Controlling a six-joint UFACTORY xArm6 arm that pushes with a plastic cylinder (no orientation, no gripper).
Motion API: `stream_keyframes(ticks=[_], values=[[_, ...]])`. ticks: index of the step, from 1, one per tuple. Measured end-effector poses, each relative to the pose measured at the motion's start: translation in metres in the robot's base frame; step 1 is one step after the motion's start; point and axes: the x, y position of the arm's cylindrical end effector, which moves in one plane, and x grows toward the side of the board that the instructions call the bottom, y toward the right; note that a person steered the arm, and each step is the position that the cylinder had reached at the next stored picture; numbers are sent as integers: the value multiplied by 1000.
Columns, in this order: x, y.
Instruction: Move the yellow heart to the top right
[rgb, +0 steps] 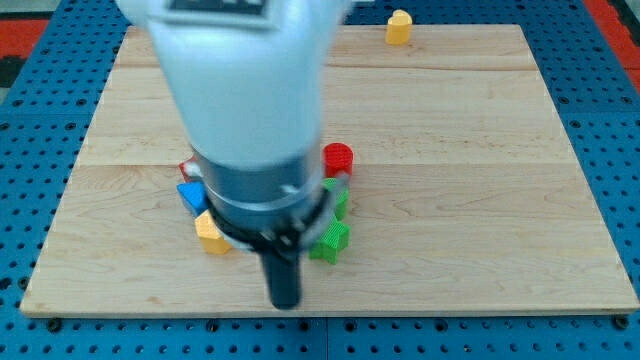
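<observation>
While the arm (245, 90) hangs almost straight down over the counter's (450, 180) middle-left, its broad white shell and grey collar fill the view's upper left, narrowing to a dark rod. My tip (285, 303) sits near the view's bottom edge, just below the block cluster and beside the green block (330, 242). No gripper is fitted, so nothing is held. The counter is pale planked wood on a blue pegboard (600, 100). A yellow block (400, 27), perhaps the heart, stands alone at the view's top, right of centre. Another yellow block (211, 233) lies at the cluster's lower left, next to a blue block (189, 194). A round red block (338, 158) lies at the upper right; other blocks are partly hidden by the arm.
</observation>
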Motion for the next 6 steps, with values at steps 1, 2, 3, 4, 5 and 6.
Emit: stream_keyframes(ticks=[1,2,3,4,5,6], values=[[-35,106],[-167,183],[-310,212],[-402,250],[-423,253],[-425,220]])
